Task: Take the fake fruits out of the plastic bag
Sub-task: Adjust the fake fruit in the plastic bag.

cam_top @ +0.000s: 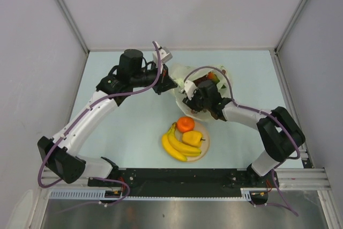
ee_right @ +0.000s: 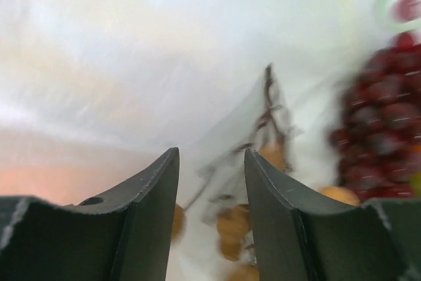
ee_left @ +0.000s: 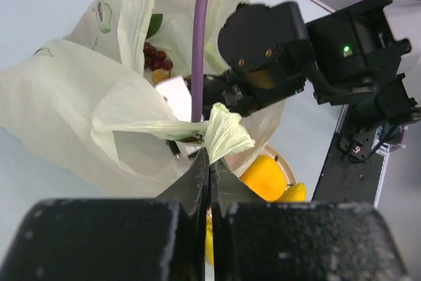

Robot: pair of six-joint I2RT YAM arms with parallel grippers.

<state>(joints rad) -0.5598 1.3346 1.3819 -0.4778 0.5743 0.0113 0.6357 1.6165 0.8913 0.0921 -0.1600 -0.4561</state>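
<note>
Top view: bag (cam_top: pixel 188 73) lies on tabletop (cam_top: pixel 134 127) beyond plate (cam_top: pixel 202 151); banana (cam_top: pixel 178 146), orange (cam_top: pixel 185 124) and pepper (cam_top: pixel 193 138) are already plated.
Left wrist: left gripper (ee_left: pixel 209 166) is seen clamped on bag handle (ee_left: pixel 220 133); handle should be kept taut so the mouth is held wide.
Right wrist: right gripper (ee_right: pixel 210 192), fingers apart, is seen inside bag; grapes (ee_right: pixel 378 129) lie right of it, so it should be shifted right before closing.
</note>
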